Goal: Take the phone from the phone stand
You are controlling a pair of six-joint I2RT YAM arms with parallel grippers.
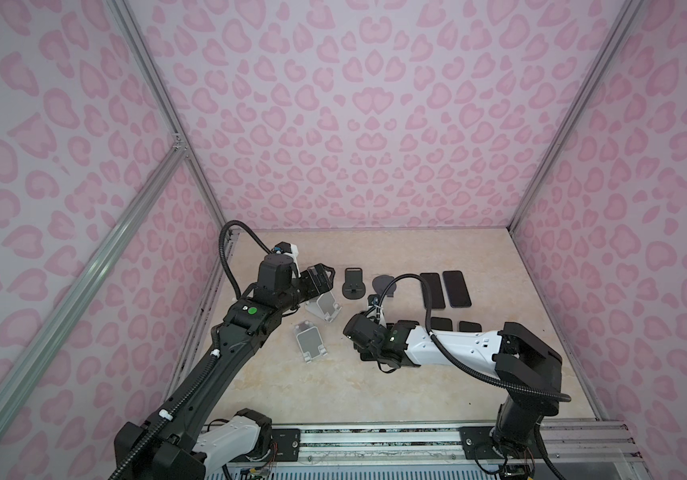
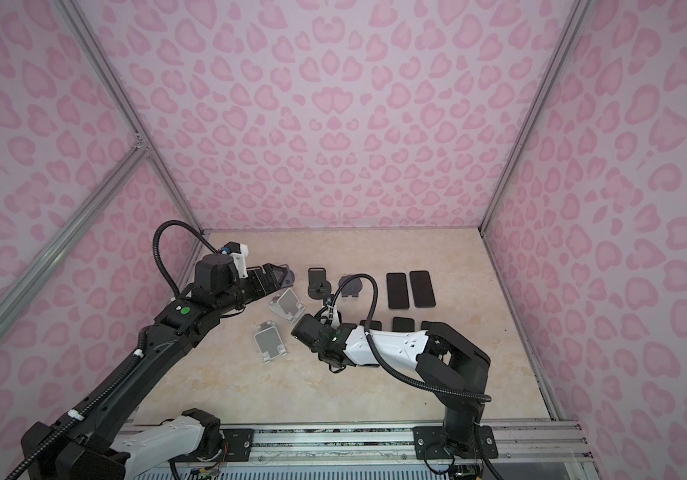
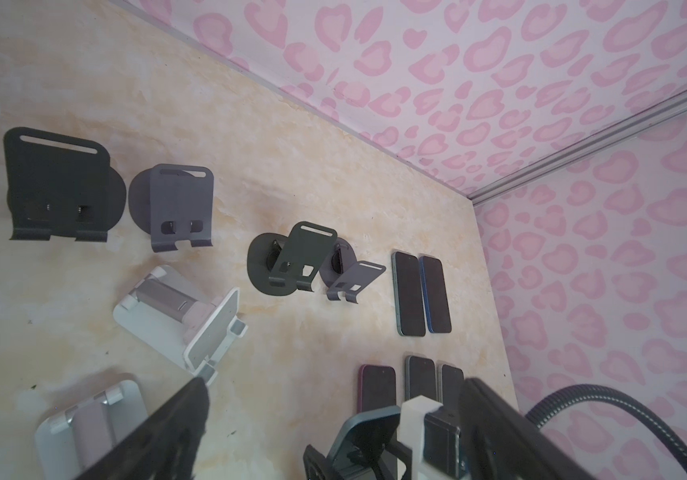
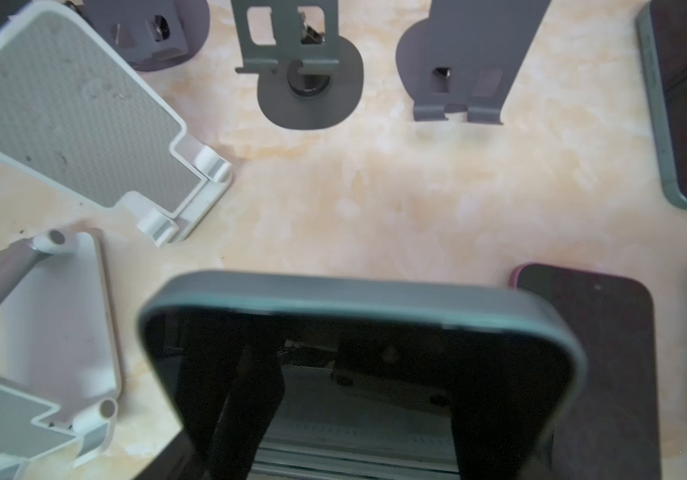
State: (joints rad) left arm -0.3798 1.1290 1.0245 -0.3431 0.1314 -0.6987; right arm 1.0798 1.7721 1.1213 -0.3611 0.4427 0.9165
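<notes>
The phone (image 4: 358,297), dark-screened with a grey-green edge, is in my right gripper (image 4: 354,419), which is shut on it and holds it just above the table. In the left wrist view the same phone (image 3: 360,428) shows tilted beside the right wrist. Every phone stand in view is empty: two white ones (image 1: 324,307) (image 1: 310,340), two black ones (image 1: 353,284) and two grey ones (image 1: 384,284). My left gripper (image 1: 321,277) hovers open over the back left stands, nothing between its fingers (image 3: 175,419). The right gripper (image 1: 375,354) sits mid-table, right of the nearer white stand.
Two phones (image 1: 433,291) (image 1: 456,289) lie flat at the back right, and a row of others (image 1: 441,323) lies partly under the right forearm. A large dark stand (image 3: 57,183) and a grey one (image 3: 181,208) stand at the back left. Pink patterned walls enclose the table.
</notes>
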